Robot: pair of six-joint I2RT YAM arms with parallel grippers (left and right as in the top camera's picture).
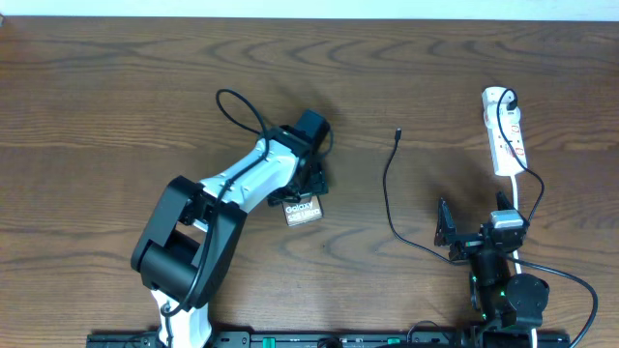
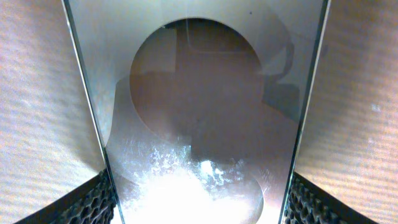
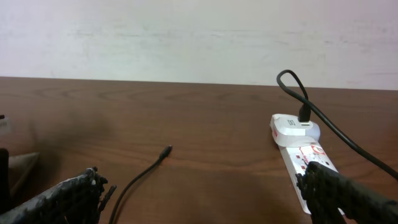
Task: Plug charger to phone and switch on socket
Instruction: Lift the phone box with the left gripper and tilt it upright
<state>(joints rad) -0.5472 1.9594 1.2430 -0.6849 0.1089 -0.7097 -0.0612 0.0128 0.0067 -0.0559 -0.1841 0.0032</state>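
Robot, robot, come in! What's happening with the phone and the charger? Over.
Left gripper shut on the phone. Right gripper open, empty. Charger lying loose, tip not in the phone. Nothing between them.

left arm: stretched out toward mid-table, wrist angled down
left gripper (image 1: 308, 186): clamped on phone (image 2: 199, 112)
right arm: folded low, near its base
right gripper (image 3: 202, 177): fingers spread wide, holding nothing

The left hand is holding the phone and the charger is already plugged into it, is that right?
No. The left hand does hold the phone, but the charger is not plugged in: the overhead view shows its tip lying loose on the table, apart from the phone.
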